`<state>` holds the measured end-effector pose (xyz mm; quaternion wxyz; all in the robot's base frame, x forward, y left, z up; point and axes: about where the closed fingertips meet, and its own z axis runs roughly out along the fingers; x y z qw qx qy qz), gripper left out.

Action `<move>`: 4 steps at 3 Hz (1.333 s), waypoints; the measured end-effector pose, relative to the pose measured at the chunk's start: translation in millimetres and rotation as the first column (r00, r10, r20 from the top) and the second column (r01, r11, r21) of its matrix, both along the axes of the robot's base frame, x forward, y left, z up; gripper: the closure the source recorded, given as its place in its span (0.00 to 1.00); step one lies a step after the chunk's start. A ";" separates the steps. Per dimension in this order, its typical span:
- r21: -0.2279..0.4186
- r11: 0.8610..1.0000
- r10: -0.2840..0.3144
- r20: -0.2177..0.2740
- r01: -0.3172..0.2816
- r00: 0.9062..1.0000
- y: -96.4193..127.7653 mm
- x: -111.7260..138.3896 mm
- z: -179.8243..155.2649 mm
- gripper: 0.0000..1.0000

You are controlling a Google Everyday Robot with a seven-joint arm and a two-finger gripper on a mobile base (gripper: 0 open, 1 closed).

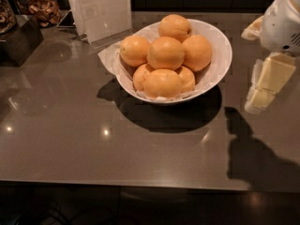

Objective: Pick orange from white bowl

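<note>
The white bowl [220,55] stands on the grey countertop, lined with crinkled white paper [108,57] that sticks out at its left. Several oranges are piled in it. One orange [165,53] sits on top in the middle, with others around it: back [174,27], left [134,50], right [197,52] and front [162,83]. My gripper [265,86] hangs at the right edge of the view, cream-coloured under a white wrist [281,22]. It is to the right of the bowl, apart from it, above the counter, and holds nothing that I can see.
A white upright card holder [101,11] stands behind the bowl at the left. A dark box [21,41] and jars of dried snacks [40,6] are at the far left. The counter's front edge [140,184] runs along the bottom. The gripper's shadow [255,153] falls at the front right.
</note>
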<state>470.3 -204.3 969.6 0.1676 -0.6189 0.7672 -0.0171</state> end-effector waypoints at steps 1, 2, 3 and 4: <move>0.018 0.998 0.063 -0.010 -0.062 0.998 13.9 35.9 -4.3 0.00; 0.027 0.993 0.114 0.000 -0.113 0.994 30.2 71.3 -1.2 0.00; 0.033 0.993 0.113 0.019 -0.114 0.993 32.7 75.4 2.9 0.00; 0.055 0.993 0.101 0.023 -0.102 0.995 31.7 78.6 0.7 0.00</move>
